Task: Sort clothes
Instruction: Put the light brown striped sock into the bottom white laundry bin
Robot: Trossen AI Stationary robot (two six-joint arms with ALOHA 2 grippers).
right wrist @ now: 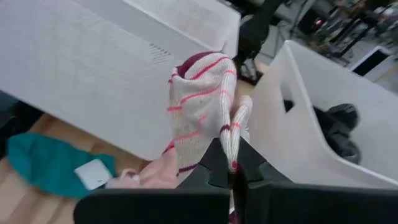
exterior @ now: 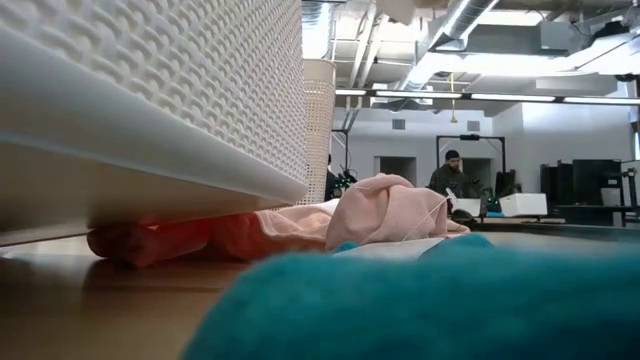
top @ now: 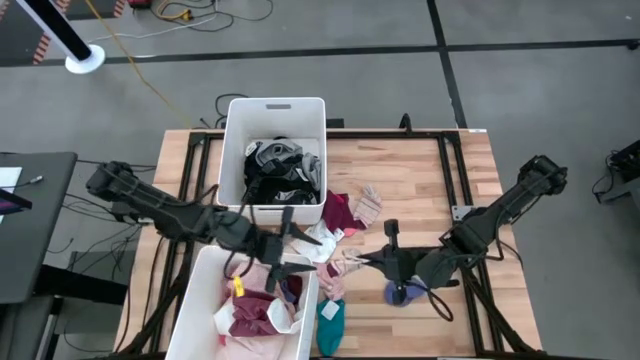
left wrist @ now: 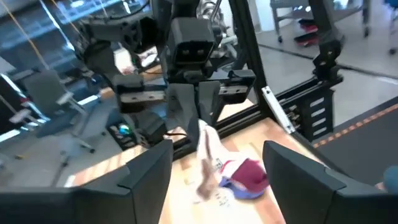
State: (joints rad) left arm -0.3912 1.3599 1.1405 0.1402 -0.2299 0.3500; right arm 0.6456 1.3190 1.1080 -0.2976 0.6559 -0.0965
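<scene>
My right gripper (top: 362,258) is shut on a white sock with pink stripes and a maroon toe (right wrist: 202,102), held up over the table's middle. My left gripper (top: 297,254) stands open and level by the near bin's far right corner, pointing at that sock (left wrist: 204,155), nothing between its fingers. More clothes lie in a heap (top: 345,215) on the wood between the bins. A teal piece (top: 330,325) lies at the near edge. A blue and maroon piece (left wrist: 245,177) lies under the sock. My right gripper pinches the striped sock between its two fingers at a narrow bunched part (right wrist: 231,149) with a maroon edge. The fingers come slanting down from the table's right side. The sock hangs slack below the fingers (left wrist: 202,134); whether its low end touches the table I cannot tell.
A white bin (top: 310,110) at the far side holds black and grey clothes. A second white bin (top: 195,290) at the near left holds pink, maroon and white ones. A pink garment (exterior: 375,210) lies by that bin's wall. A person (exterior: 450,175) is far behind the table.
</scene>
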